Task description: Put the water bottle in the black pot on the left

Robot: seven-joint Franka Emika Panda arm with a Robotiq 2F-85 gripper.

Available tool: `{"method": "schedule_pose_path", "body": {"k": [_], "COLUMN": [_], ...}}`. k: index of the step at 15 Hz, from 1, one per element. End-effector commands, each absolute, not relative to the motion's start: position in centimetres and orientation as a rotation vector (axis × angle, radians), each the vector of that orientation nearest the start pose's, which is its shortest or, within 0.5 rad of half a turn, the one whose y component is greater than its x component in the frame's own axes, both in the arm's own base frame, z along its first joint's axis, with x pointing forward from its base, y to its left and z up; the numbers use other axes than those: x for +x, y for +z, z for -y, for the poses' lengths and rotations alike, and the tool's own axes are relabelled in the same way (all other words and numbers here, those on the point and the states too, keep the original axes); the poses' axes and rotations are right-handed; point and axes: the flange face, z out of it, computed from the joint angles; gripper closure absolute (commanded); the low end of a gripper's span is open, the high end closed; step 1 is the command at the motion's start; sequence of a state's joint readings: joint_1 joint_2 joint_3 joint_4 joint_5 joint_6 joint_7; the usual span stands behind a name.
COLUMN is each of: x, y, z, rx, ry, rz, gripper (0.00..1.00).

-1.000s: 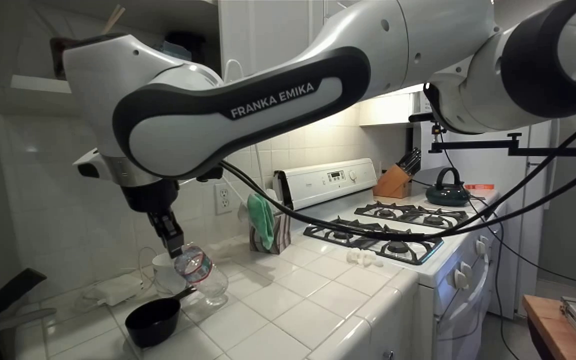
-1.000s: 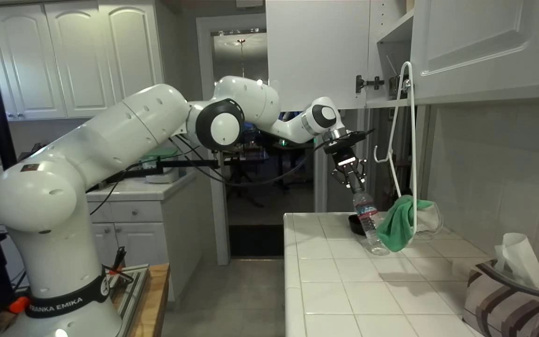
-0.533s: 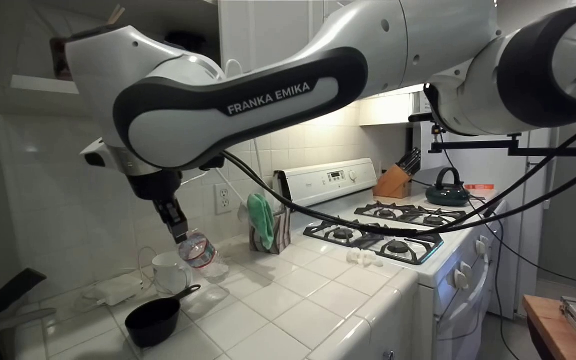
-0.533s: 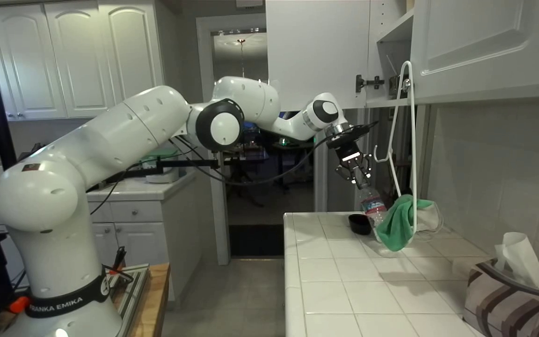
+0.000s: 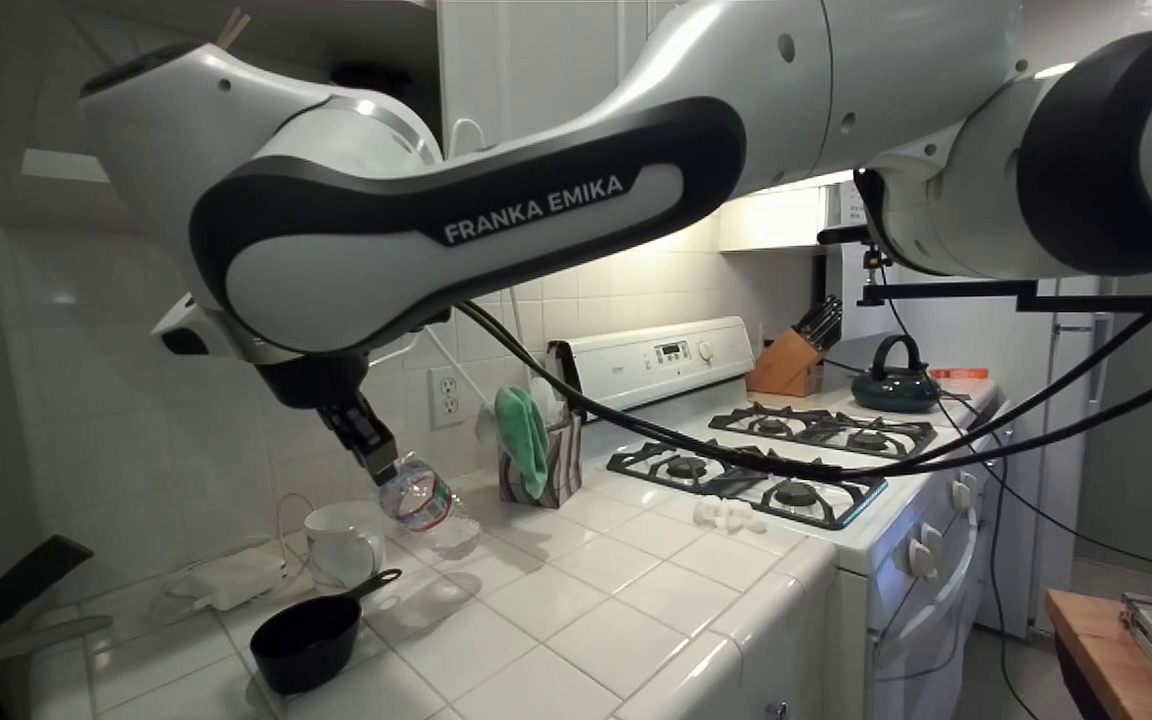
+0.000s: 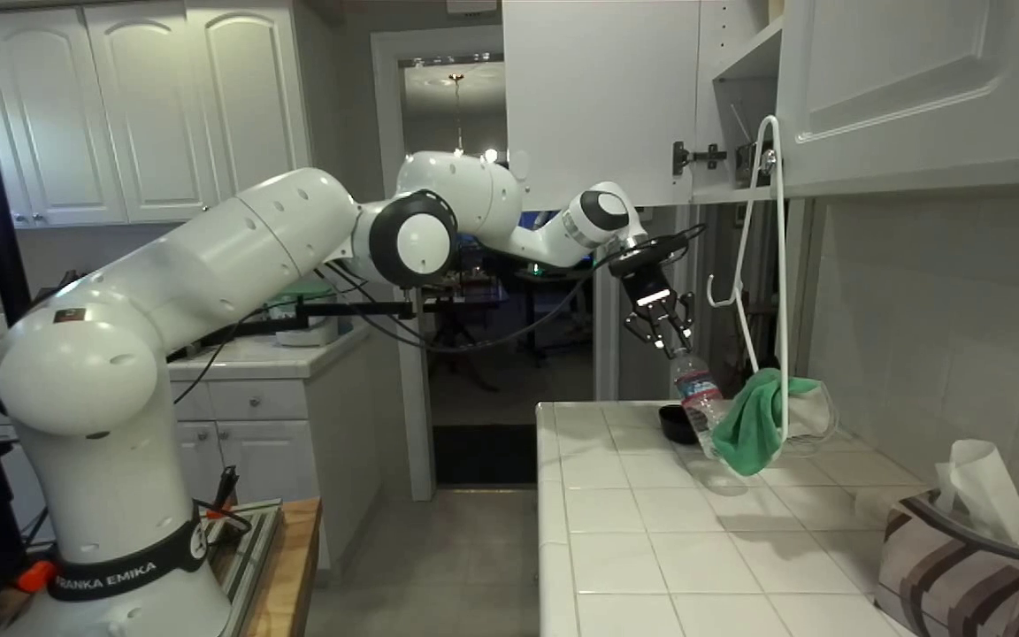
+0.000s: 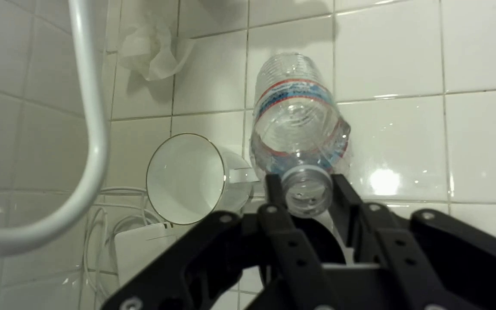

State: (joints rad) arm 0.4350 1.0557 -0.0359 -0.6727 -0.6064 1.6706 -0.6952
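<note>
Though partly behind green cloth [image 6: 753, 426] in an exterior view, water bottle [image 6: 700, 400] between pinching fingers [image 7: 345, 202], perhaps aloft.

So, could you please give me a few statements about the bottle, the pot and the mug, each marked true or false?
The jaws hold the water bottle by its neck. True.
The water bottle is upright. False: it is tilted, as both exterior views show.
The black pot sits on the tiled counter. True.
The water bottle is already inside the black pot. False: it is outside the pot, held in the jaws.
A white mug stands upright on the counter. True.
</note>
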Motion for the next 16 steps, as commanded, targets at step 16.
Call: {"method": "schedule_pose_path", "body": {"k": [16], "x": [75.8], "y": [38.2], "z": [-28.5], "rx": [2.202], "ry": [0.074], "rz": [-1.528], "gripper": [0.92]}}
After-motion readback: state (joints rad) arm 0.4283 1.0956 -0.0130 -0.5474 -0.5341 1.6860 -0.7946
